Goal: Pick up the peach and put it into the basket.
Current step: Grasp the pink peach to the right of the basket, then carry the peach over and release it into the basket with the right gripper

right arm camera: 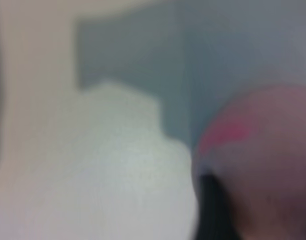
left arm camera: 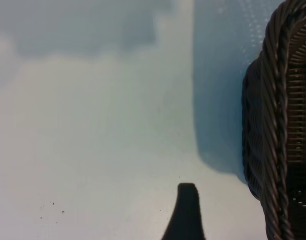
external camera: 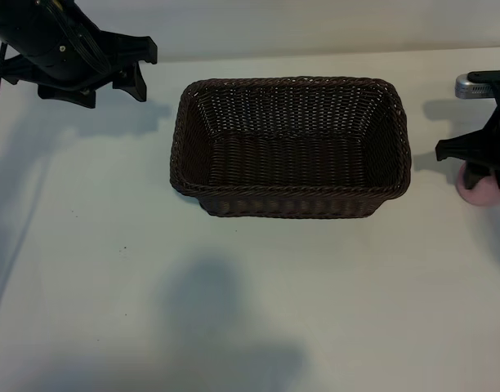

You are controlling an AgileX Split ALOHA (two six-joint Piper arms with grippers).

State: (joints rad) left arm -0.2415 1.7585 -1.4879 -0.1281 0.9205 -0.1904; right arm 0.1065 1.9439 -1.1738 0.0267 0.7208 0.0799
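Note:
The peach (external camera: 480,193), small, round and pale pink, rests on the white table at the far right, apart from the basket. My right gripper (external camera: 477,170) has come down over it and is closing on it. In the right wrist view the peach (right arm camera: 265,160) looms large, with a darker pink blotch, and one dark finger (right arm camera: 215,210) lies against its side. The basket (external camera: 291,202), dark brown woven wicker, stands empty at the table's middle. Up at the far left, off the table, my left gripper (external camera: 145,72) stays open with nothing in it.
The white table (external camera: 234,302) spreads out in front of the basket and to its left. In the left wrist view the basket's braided rim (left arm camera: 279,125) runs along one side, and one finger (left arm camera: 186,212) shows over bare table.

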